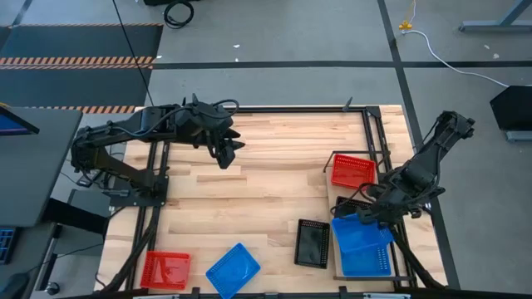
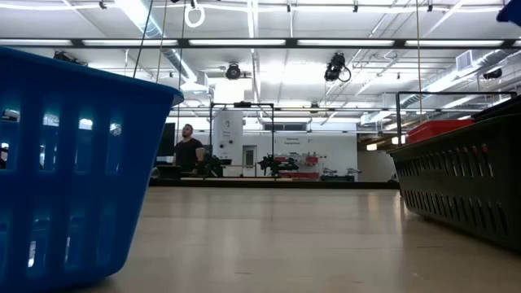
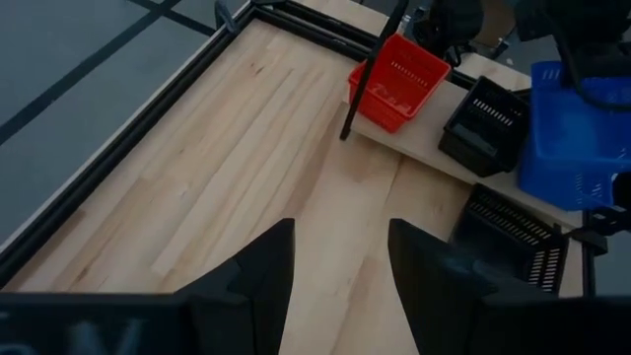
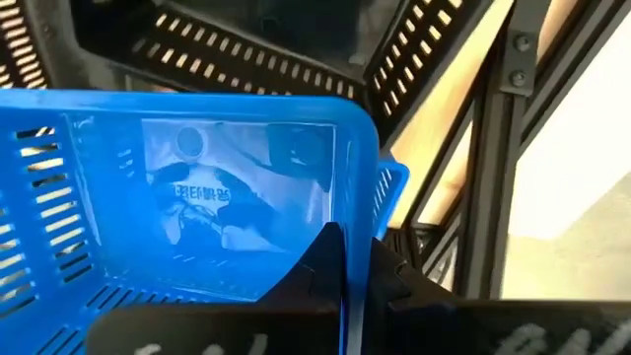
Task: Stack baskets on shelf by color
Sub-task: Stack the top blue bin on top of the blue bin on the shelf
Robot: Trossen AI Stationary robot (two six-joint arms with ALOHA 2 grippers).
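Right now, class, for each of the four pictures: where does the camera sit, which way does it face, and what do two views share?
High: overhead, facing down; both arms, left gripper.
Low: tabletop height, facing the room; blue basket, no arm.
Left wrist: over the table; own fingers, red basket.
Right wrist: right gripper shut on blue basket held over another.
Shared: red basket in high and left wrist.
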